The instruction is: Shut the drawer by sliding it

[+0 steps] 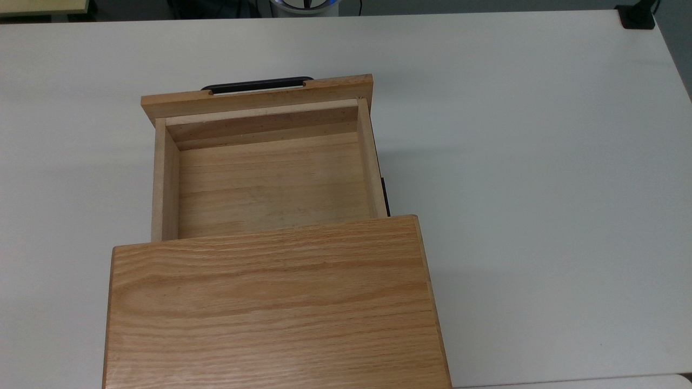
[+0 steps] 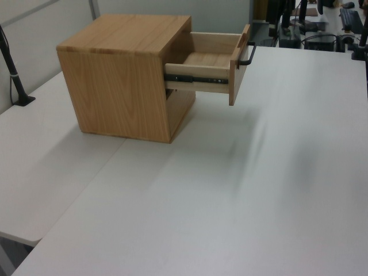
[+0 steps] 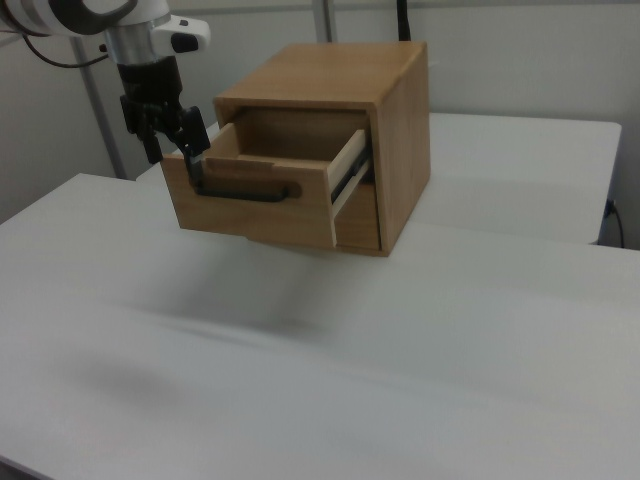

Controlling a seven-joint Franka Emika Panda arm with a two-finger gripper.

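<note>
upright end effector [image 3: 172, 135] beside open drawer [image 3: 262, 195]

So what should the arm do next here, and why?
Probably bring the claw squarely against the front panel and push toward the cabinet. The drawer stands pulled well out and is empty, its black slide rail exposed. In the right view, the claw hangs at the panel's left end beside the handle; whether it touches is unclear.
</note>
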